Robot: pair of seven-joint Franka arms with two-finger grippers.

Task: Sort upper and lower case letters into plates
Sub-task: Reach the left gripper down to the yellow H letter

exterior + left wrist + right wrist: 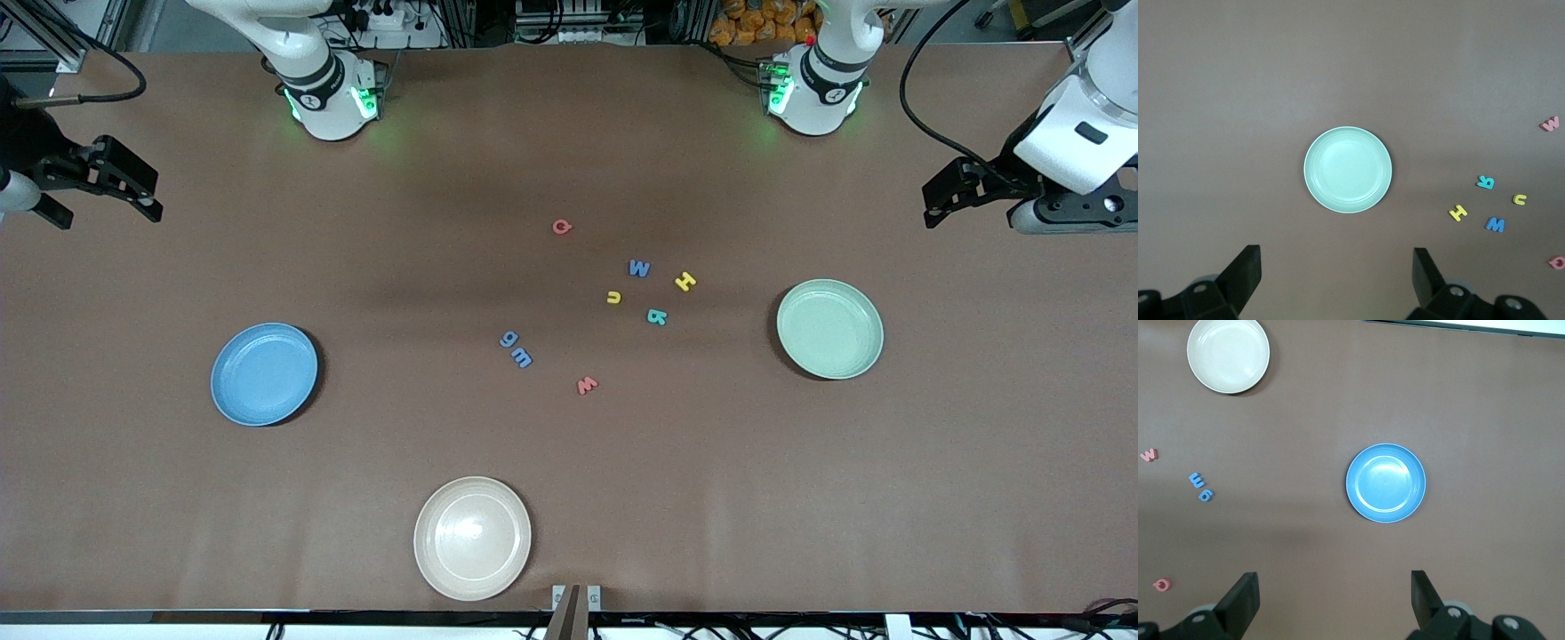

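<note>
While both arms wait high at the table's two ends, your left gripper (1335,280) hangs with its jaws spread wide and nothing between them, over bare table near the pale green plate (829,329). Your right gripper (1333,600) is spread just as wide and empty, up over the right arm's end of the table near the blue plate (264,373).

Take the pale green plate as your landmark. All eight letters lie loose on the table toward the right arm's end from it, none in a plate. Closest to it is the yellow H (685,282), then the teal R (656,316), blue M (638,268) and yellow u (613,297). The red Q (561,227) lies farther from the front camera than these. The red w (587,385), blue m (522,358) and blue g (508,339) sit farther along toward the blue plate. A cream-beige plate (472,537) rests nearest the front camera.
</note>
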